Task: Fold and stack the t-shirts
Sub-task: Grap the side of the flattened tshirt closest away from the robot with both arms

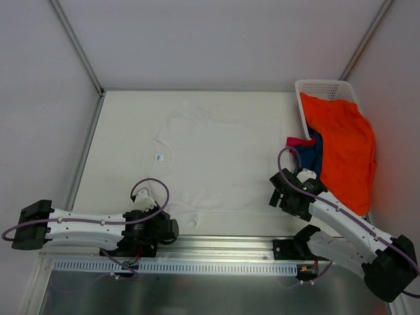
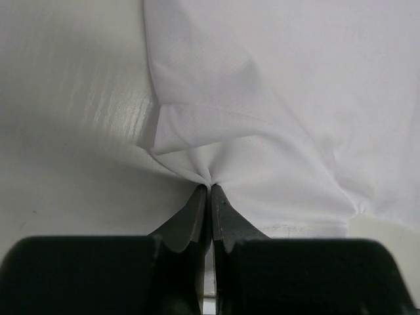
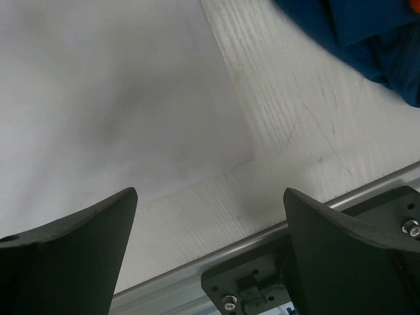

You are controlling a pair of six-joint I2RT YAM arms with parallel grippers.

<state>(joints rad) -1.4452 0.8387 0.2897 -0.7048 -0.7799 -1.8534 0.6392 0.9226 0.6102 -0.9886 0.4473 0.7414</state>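
A plain white t-shirt point(image 1: 216, 164) lies spread flat on the white table, collar to the left. My left gripper point(image 1: 177, 226) sits at its near-left corner. In the left wrist view the gripper point(image 2: 210, 188) is shut on a pinch of the white t-shirt point(image 2: 295, 98), and the cloth puckers at the tips. My right gripper point(image 1: 274, 193) hovers by the shirt's near-right corner. Seen from the right wrist, it point(image 3: 210, 197) is open and holds nothing, above the white t-shirt's corner point(image 3: 118, 98). An orange t-shirt point(image 1: 344, 151), a navy one point(image 1: 314, 154) and a magenta one point(image 1: 295, 141) spill from the basket.
A white lattice basket point(image 1: 321, 85) stands at the back right by the enclosure wall. The navy cloth point(image 3: 354, 26) lies just beyond my right gripper. A metal rail point(image 3: 275, 226) runs along the table's near edge. Enclosure posts rise at the back corners.
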